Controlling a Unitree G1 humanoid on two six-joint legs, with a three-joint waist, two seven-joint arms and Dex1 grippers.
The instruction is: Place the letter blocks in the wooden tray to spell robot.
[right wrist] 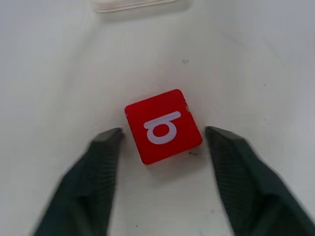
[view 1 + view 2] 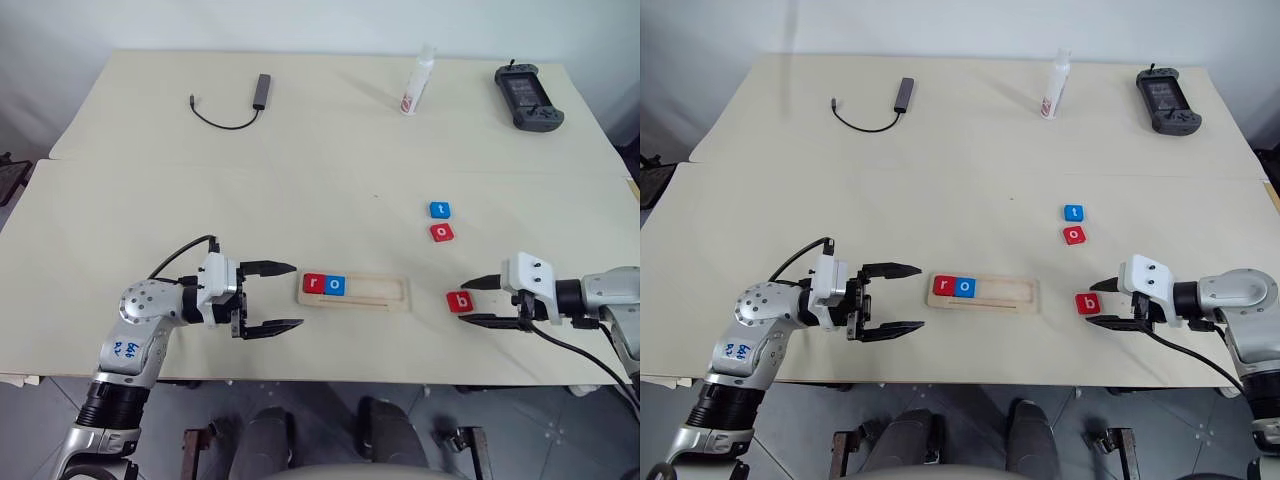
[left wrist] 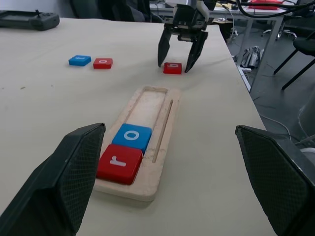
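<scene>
The wooden tray [image 2: 380, 293] lies near the table's front edge, with a red r block [image 2: 313, 284] and a blue o block [image 2: 335, 285] at its left end. A red b block [image 1: 162, 125] lies flat on the table to the right of the tray. My right gripper [image 1: 163, 133] is open and low around it, one finger on each side with a gap to each. Farther back lie a blue t block [image 2: 440, 210] and a red o block [image 2: 442, 232]. My left gripper [image 2: 297, 296] is open and level just left of the tray, holding nothing.
Along the table's far side are a dark USB adapter with its cable [image 2: 262, 90], a white bottle [image 2: 418, 82] and a black handheld controller [image 2: 528, 98]. The table's front edge runs close below both grippers.
</scene>
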